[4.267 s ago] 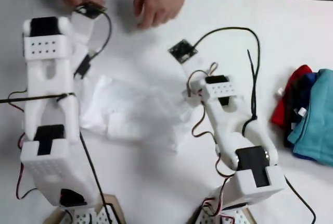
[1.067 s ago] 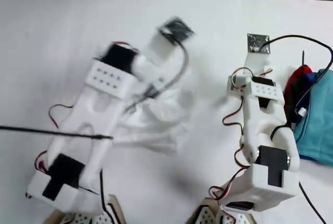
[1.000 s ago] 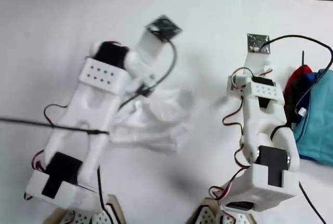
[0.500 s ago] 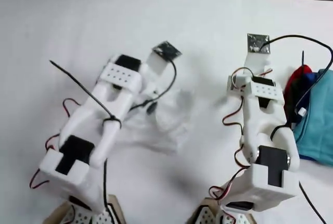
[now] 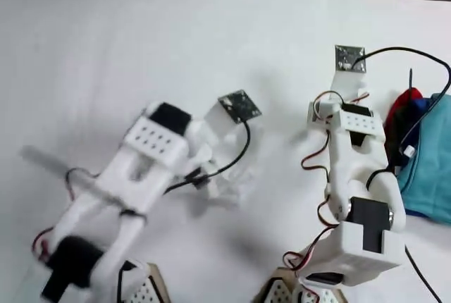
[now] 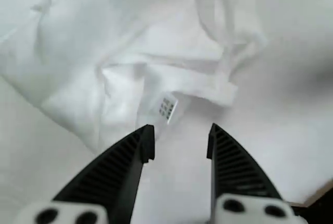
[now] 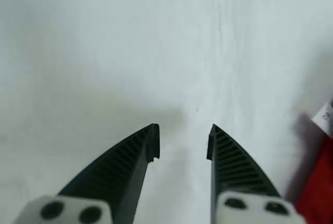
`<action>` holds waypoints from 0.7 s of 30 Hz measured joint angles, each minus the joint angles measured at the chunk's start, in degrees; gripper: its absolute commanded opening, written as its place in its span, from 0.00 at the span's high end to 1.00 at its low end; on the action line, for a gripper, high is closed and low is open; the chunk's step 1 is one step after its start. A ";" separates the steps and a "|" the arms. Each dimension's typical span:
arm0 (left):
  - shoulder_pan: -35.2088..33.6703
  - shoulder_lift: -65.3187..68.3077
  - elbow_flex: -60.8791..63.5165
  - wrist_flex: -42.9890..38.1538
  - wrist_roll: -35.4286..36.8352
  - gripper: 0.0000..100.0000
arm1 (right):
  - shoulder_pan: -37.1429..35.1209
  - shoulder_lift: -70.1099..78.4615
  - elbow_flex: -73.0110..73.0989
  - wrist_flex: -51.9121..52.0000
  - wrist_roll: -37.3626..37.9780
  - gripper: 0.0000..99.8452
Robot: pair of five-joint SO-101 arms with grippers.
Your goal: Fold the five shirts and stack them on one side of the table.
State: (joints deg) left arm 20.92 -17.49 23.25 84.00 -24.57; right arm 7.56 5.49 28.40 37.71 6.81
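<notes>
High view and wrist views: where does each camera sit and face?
High view: fixed overhead, looking down at table; left arm, right arm show.
Left wrist view: on left arm, facing white shirt past left gripper.
Right wrist view: on right arm, facing bare table past right gripper.
Shared: high and left wrist, white shirt; high and right wrist, red shirt.

Bright, even overhead light. White surface [image 5: 84, 42] nearly washed out. Soft shadows beneath left arm [image 5: 134, 169] and right arm [image 5: 356, 169]; darker shadow beside red shirt [image 7: 320, 187]; white shirt [image 6: 156, 52] folds faintly shaded.
</notes>
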 measured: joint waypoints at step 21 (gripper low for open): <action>-5.63 31.03 -13.98 -13.63 -0.26 0.81 | 0.00 0.00 0.00 0.00 0.00 0.84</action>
State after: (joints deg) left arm 15.30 13.54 9.27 70.37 -24.84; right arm 7.56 5.49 28.40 37.71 6.81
